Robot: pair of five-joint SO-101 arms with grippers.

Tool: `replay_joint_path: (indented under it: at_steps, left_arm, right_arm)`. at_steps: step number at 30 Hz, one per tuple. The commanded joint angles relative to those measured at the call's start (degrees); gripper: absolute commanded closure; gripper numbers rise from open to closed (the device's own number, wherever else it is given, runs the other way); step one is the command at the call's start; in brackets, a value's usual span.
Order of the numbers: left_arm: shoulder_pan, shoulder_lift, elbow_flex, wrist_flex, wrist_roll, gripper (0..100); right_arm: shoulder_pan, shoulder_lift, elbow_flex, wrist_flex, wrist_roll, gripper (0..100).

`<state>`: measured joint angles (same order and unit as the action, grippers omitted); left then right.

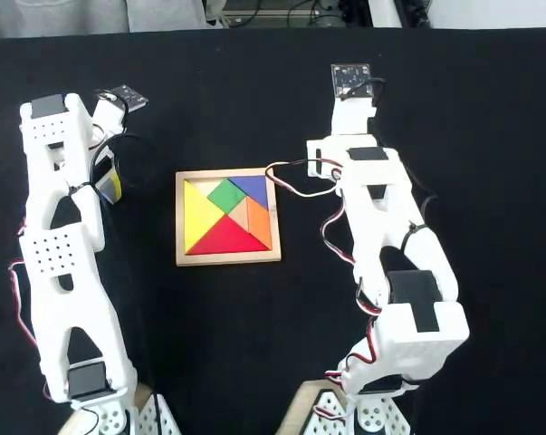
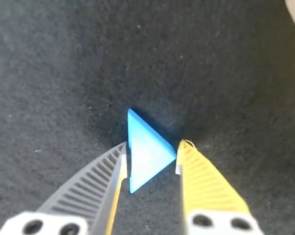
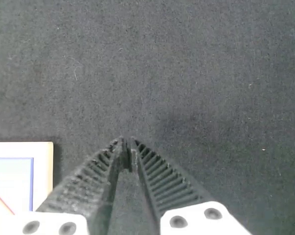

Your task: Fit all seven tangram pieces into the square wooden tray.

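Your left gripper is clamped on a flat light-blue triangle, long edge against the ribbed grey finger and tip against the yellow one, at the high view's left over fuzzy black tabletop. At centre, the square wooden tray holds yellow, red, green, blue and orange pieces. Your right gripper is closed and empty, near the tray's corner.

No text, number, label or sign can be read on the wooden tray, tangram pieces or table.
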<state>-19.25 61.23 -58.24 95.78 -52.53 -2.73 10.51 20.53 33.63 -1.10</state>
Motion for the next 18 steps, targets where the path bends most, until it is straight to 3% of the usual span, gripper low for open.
replay_joint_path:
  at_steps: [1,6,18]
  left_arm:
    - [0.92,-0.62,-2.51,0.44,0.35,86]
    - [1.19,-0.62,-2.51,0.44,0.18,95]
    - [4.53,-6.51,-9.71,5.10,0.09,89]
  right_arm:
    - [0.35,-0.48,-4.18,-0.97,0.62,98.7]
    - [0.35,-0.48,-4.18,-0.97,0.62,98.7]
    - [0.53,-0.48,-4.18,-0.97,0.62,98.7]
